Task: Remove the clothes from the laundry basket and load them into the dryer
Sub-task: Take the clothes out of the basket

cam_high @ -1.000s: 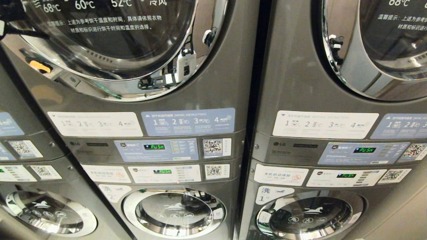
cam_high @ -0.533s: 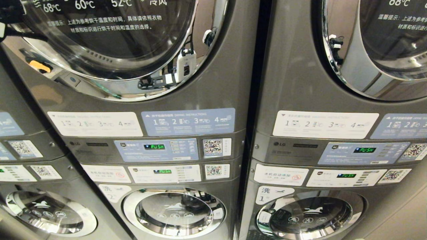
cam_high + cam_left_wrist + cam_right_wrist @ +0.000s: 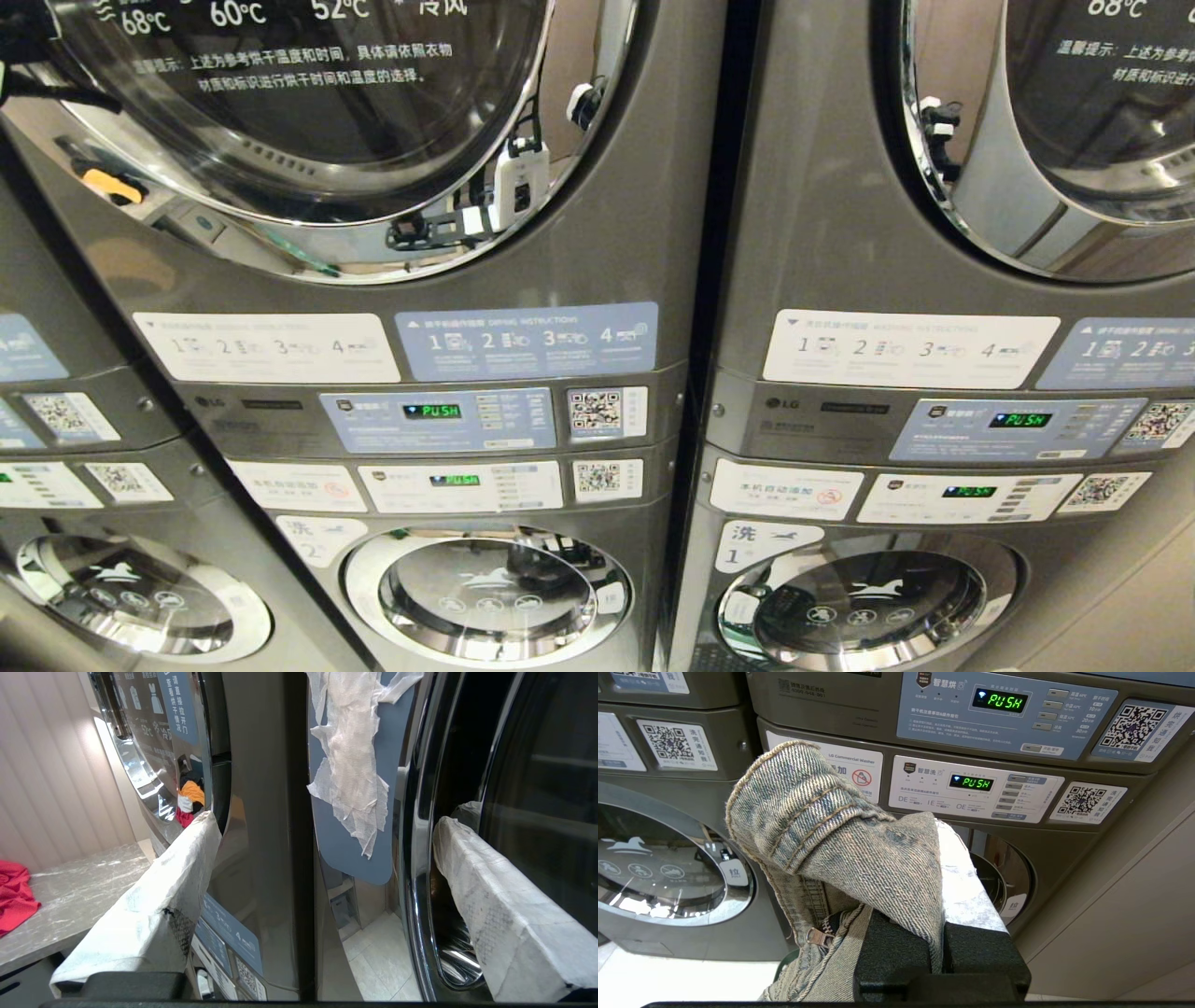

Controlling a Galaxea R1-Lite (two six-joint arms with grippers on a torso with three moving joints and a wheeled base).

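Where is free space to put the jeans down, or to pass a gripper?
Bare grey counter between the red cloth and the machines. The open left gripper has room between its fingers. The right gripper is full of jeans.

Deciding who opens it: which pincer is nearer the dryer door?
Left. The open left pincer is beside the dryer door rim; the right pincer, lower before the washer panels, is shut on jeans.
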